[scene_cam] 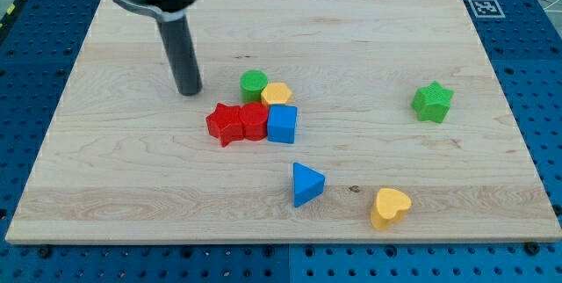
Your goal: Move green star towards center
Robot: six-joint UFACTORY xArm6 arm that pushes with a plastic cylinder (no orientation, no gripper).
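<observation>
Toward the view's right, the green star (433, 101) sits alone on the table (369, 19), well apart from the central cluster; my tip (189, 90) rests left of the green cylinder (253, 83), yellow block (277, 94), red star (225, 123), red block (253, 121) and blue cube (282, 125); no claw shows, only the rod.

Bright, even overhead light, soft short shadows under sharply focused blocks, no glare.

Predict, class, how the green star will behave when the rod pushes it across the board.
The green star lies flat and squat, so it will probably slide, not tip or roll. Its points may make it rotate if pushed off-centre. My tip is far off towards the view's left.
</observation>
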